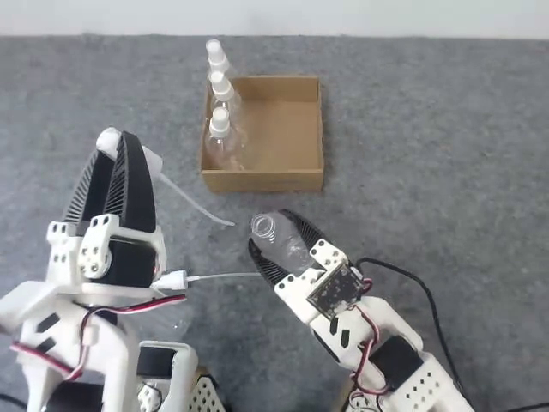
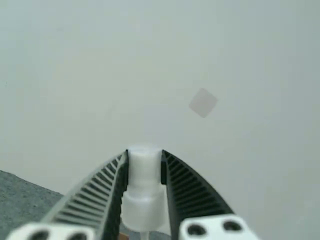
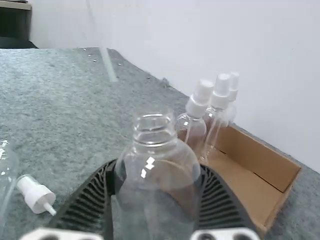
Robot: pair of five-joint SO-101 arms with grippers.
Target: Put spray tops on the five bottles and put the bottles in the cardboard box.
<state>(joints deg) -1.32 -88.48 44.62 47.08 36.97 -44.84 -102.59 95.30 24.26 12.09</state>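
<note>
My left gripper (image 1: 116, 148) (image 2: 144, 156) is raised and shut on a white spray top (image 1: 109, 140) (image 2: 144, 186). The top's thin dip tube (image 1: 199, 206) (image 3: 107, 64) slants down towards the open neck of a clear bottle (image 1: 273, 233) (image 3: 155, 165). That bottle has no top and is tilted in my right gripper (image 1: 274, 236) (image 3: 155, 172), which is shut on its body. The cardboard box (image 1: 292, 129) (image 3: 255, 172) holds three capped bottles (image 1: 221, 129) (image 3: 212, 112) along one wall.
A loose spray top (image 1: 171, 280) (image 3: 36, 195) with its tube lies on the grey carpet between the arms. Part of another clear bottle (image 1: 176, 322) (image 3: 5, 172) lies beside it. A white wall stands behind the box.
</note>
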